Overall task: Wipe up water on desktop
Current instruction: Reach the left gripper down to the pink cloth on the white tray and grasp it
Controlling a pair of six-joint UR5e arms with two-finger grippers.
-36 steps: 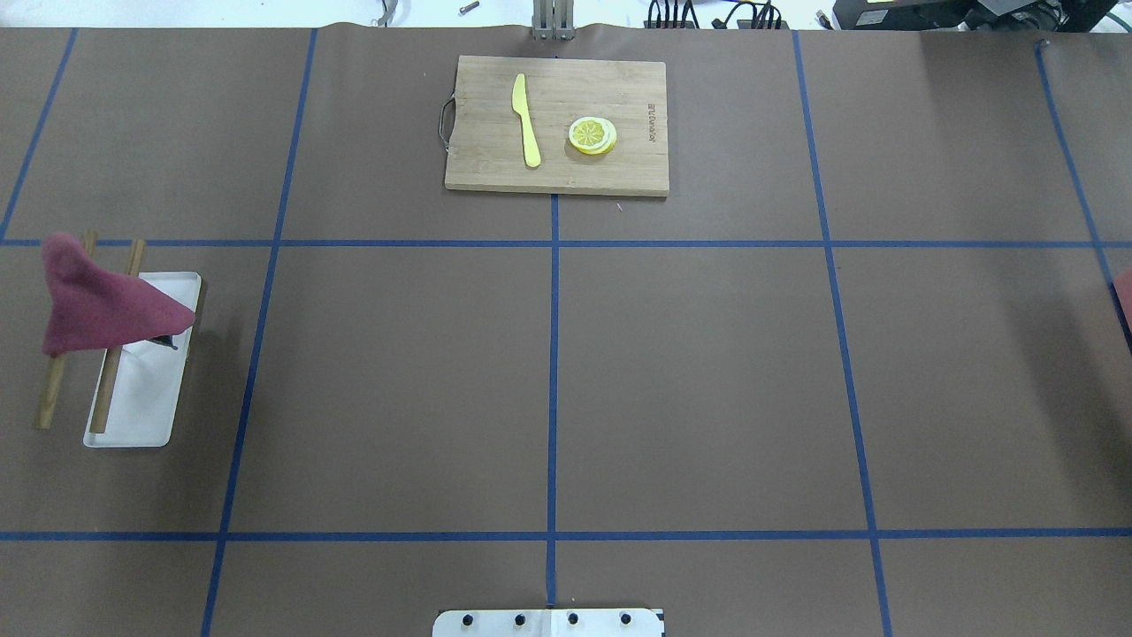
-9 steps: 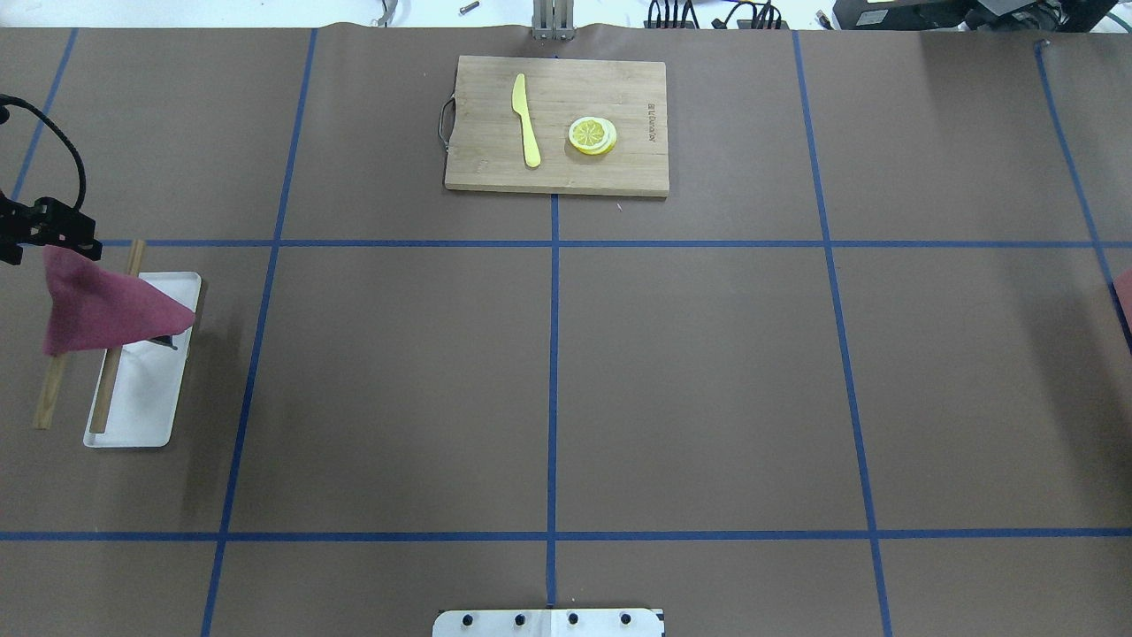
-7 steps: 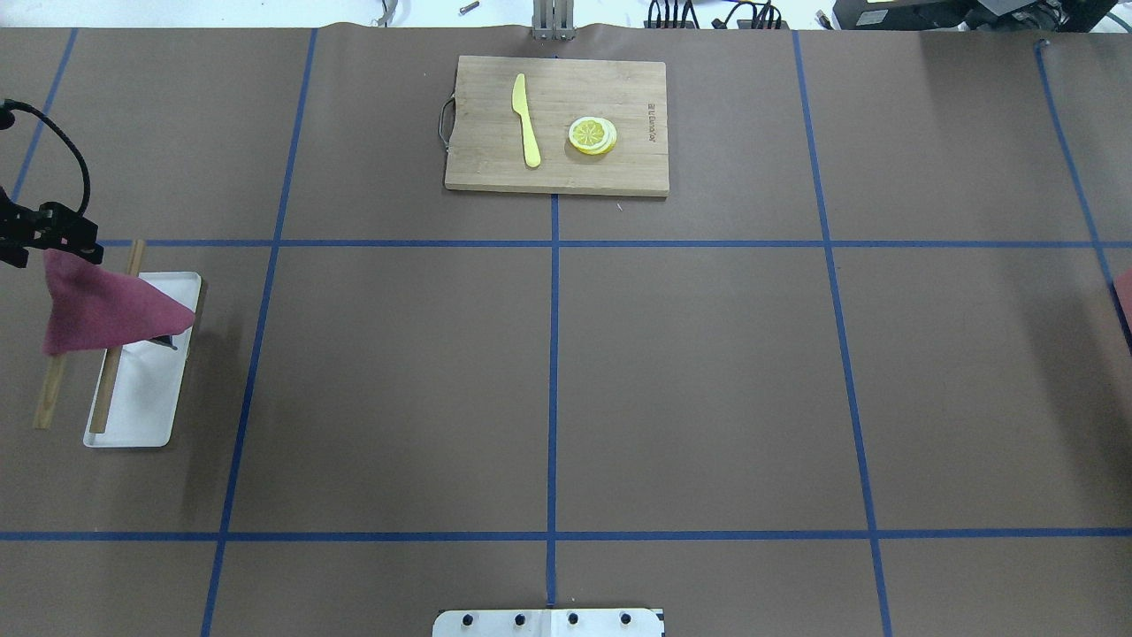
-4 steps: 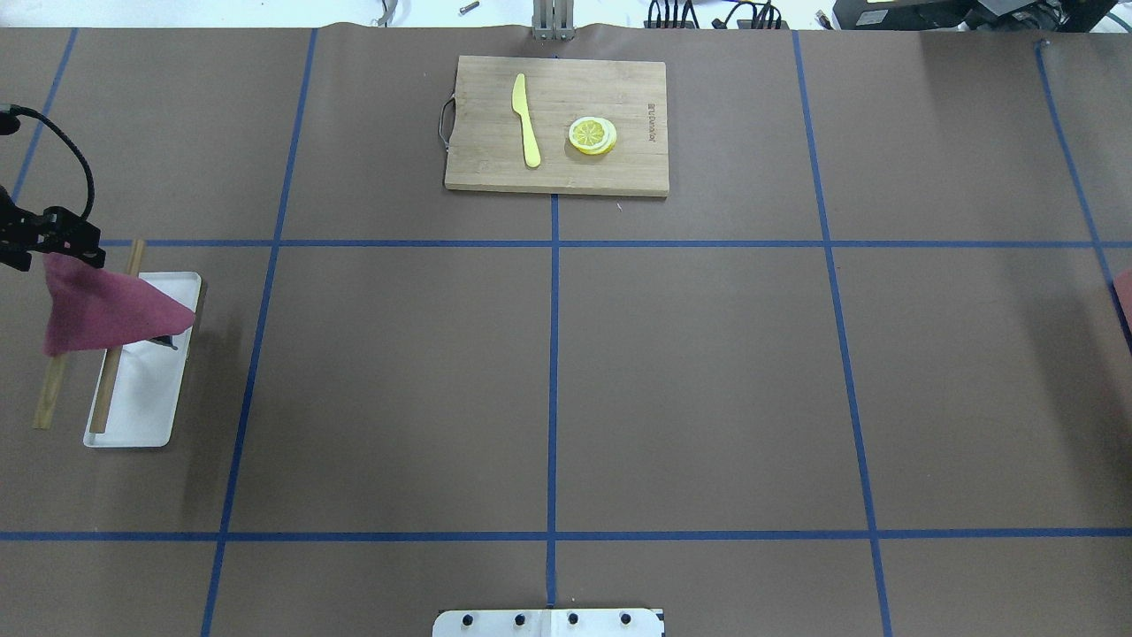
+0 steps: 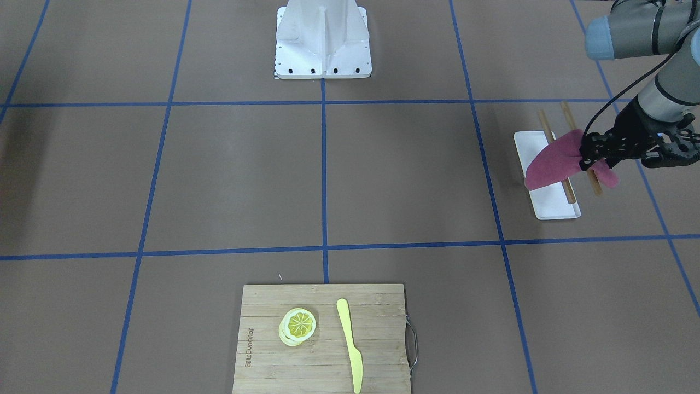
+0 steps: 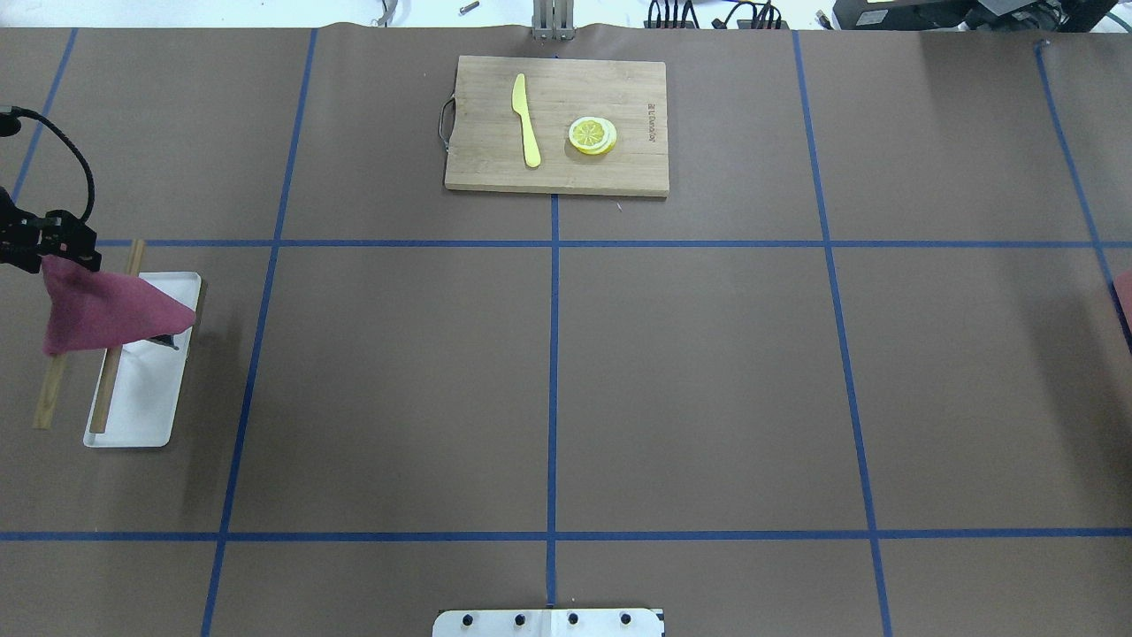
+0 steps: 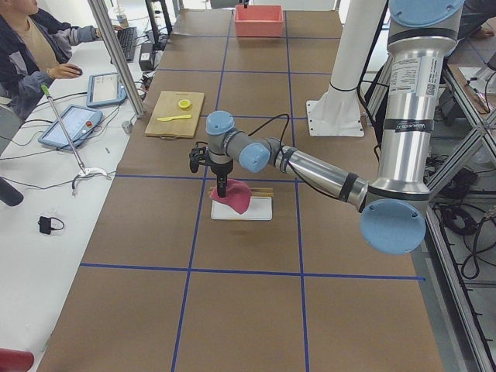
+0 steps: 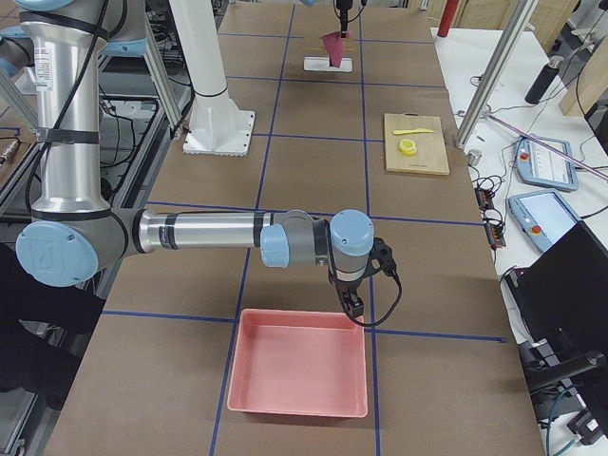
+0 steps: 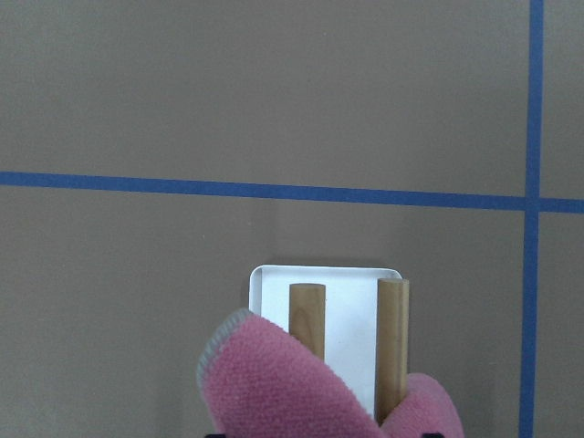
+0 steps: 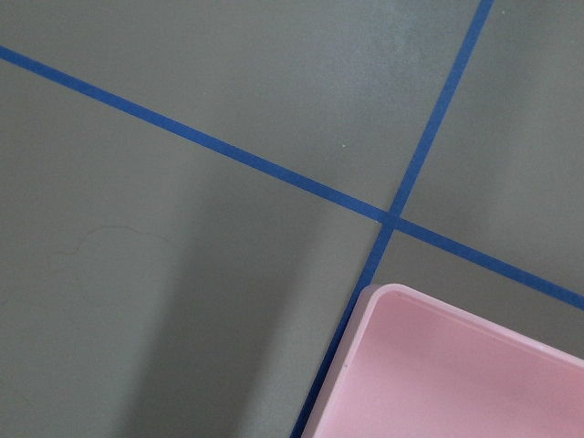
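The brown desktop [image 6: 707,380] with blue tape lines fills the view; I see no water on it. A dark pink cloth [image 6: 102,310] hangs over two wooden rods [image 6: 106,398] above a white tray [image 6: 141,407] at the far left. My left gripper [image 6: 57,252] is at the cloth's top fold, and its jaws look open on either side of it in the left wrist view, where the cloth [image 9: 283,383] fills the bottom. My right gripper [image 8: 353,306] hovers low beside a pink tub [image 8: 297,361]; I cannot tell whether it is open or shut.
A bamboo cutting board [image 6: 557,124] with a yellow knife [image 6: 527,119] and a lemon slice [image 6: 592,135] lies at the far middle. The robot base [image 5: 322,38] stands at the near edge. The tub's corner [image 10: 456,365] shows in the right wrist view.
My left gripper came in from the left edge and has sunk slowly onto the cloth's top. The cloth, rods and tray have not shifted.
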